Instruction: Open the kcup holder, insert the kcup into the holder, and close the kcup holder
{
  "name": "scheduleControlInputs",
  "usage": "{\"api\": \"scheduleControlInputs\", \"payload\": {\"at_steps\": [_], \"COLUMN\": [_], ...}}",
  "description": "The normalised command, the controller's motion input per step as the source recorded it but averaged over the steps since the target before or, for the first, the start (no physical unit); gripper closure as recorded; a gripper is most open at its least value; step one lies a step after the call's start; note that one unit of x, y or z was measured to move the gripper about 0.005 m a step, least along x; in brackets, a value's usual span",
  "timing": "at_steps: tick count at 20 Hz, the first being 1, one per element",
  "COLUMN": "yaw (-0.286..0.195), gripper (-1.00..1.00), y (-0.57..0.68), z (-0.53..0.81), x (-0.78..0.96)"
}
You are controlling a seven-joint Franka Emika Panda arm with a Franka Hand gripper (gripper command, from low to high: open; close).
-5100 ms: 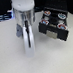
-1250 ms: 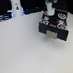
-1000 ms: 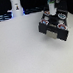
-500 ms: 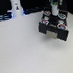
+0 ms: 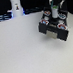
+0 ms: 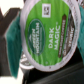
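In the exterior view, the kcup holder (image 5: 54,26) sits on the white surface (image 5: 21,51), toward the exterior view's right and far side. It is a black boxy unit, and its top shows round pod slots, some with reddish or dark tops. The arm comes down from above directly over the kcup holder, and the pincer (image 5: 54,13) hangs just above the holder's top rows. A spot of green shows at the pincer's tip, but the view is too blurred to tell whether the cup touches the holder or is only above it. Well apart from the kcup holder, toward the exterior view's left at the far edge of the surface, stands a white post (image 5: 15,6) against a dark background.

In the wrist view, the kcup (image 6: 49,34) fills most of the frame, its round green lid facing the camera, with white lettering on it. The lid is tilted. The pincer is clenched on the kcup: a dark finger (image 6: 14,37) lies against the cup's side. Beneath the kcup lies dark structure, too blurred to identify.
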Motion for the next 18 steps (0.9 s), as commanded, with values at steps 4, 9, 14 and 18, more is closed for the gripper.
{"api": "scheduleControlInputs", "payload": {"at_steps": [4, 9, 14, 18], "yaw": [0.0, 0.0, 0.0, 0.0], "gripper": [1.0, 1.0, 1.0, 1.0], "y": [-0.38, -0.34, -0.06, 0.05], "z": [0.06, 0.04, -0.06, -0.25], "x": [0.16, 0.34, 0.14, 0.09]}}
